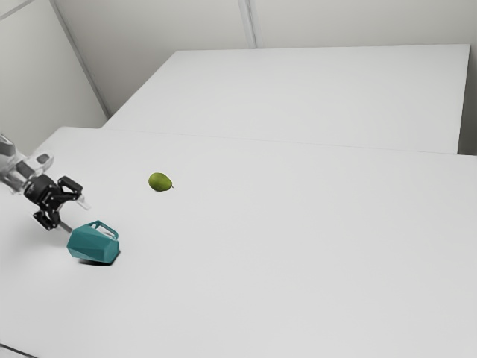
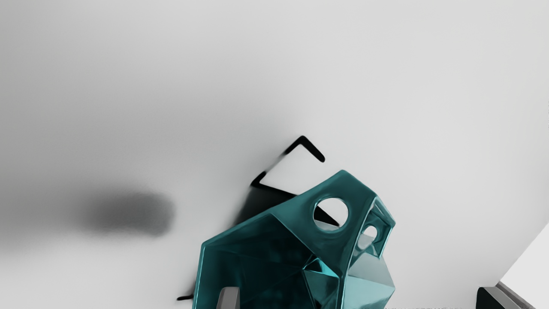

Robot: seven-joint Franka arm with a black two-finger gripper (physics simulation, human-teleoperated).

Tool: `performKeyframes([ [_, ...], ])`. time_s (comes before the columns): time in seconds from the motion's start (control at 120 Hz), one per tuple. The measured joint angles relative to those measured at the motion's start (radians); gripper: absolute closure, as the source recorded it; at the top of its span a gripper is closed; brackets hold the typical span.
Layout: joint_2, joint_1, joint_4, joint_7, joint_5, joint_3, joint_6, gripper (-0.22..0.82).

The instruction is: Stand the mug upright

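Observation:
The teal faceted mug (image 1: 93,244) lies tipped on its side near the exterior view's left, with its handle on the upper side. My gripper (image 1: 76,216) is just beside it, toward the exterior view's upper left. In the wrist view the mug (image 2: 369,292) shows its dark hollow mouth and its pierced handle. The gripper (image 2: 361,298) is open there, its fingers wide apart. One fingertip (image 2: 229,298) overlaps the mug's mouth, and the other stands off beyond the handle side. Whether the first finger is inside the mouth or touches the mug, I cannot tell.
A green pear (image 1: 159,182) rests on the white table (image 1: 283,246), up and to the exterior view's right of the mug. Behind this table is another white surface (image 1: 298,97). Dark shadows fall on the table beside the mug.

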Motion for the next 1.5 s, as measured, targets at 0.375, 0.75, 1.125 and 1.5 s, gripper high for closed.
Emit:
performKeyframes([
  [0.375,0.018,-0.003,-0.058,0.029,-0.077,-0.024,-0.015,0.01],
  [0.75,0.017,-0.003,-0.063,0.041,-0.084,-0.028,-0.019,0.66],
  [1.125,-0.009,-0.009,-0.013,0.017,-0.053,-0.097,-0.01,0.77],
  [1.5,-0.236,-0.134,-0.112,-0.097,0.351,-0.286,0.281,0.79],
])
